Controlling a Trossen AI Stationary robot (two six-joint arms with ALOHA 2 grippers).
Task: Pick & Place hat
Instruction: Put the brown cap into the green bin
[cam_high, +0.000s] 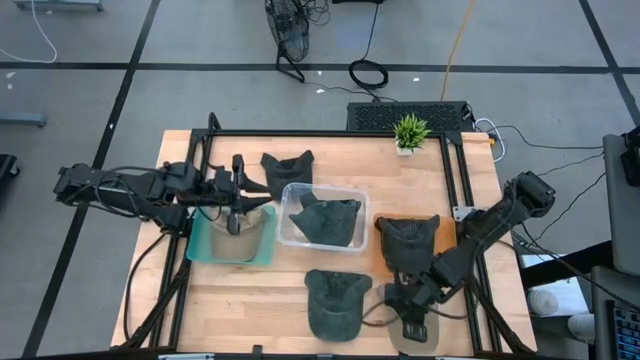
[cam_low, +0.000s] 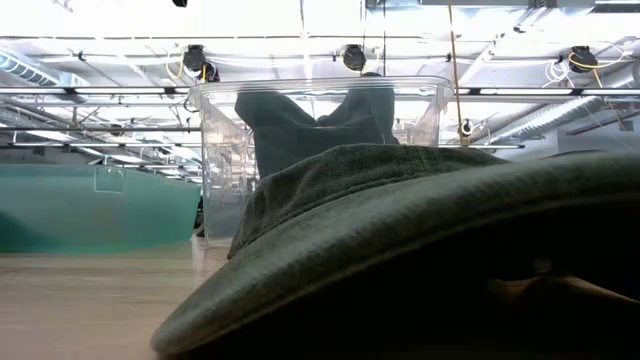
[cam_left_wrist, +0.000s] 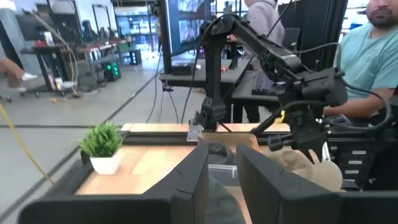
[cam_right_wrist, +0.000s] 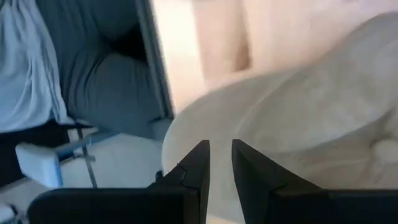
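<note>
Hats lie scattered over the wooden tabletop in the high view: one in the clear bin at the middle, one behind it toward the far edge, one brown-backed hat right of the bin, and a dark cap close to the near edge. The left gripper hangs over the green tray left of the bin; the right gripper sits low at the near edge, just beside the dark cap's brim. From table height, that cap fills the foreground, with the clear bin and its folded hat behind, and the green tray off to the side. The left wrist view shows its fingers close together with nothing visible between them, looking across at the potted plant and the right arm, with people beyond the table. The right wrist view shows its fingers a narrow gap apart over pale hat cloth, gripping nothing visible. Judging by this, the pick of the pale hat is in hand; next the right gripper needs to pinch the brim, lift it clear, and carry it to a container.
</note>
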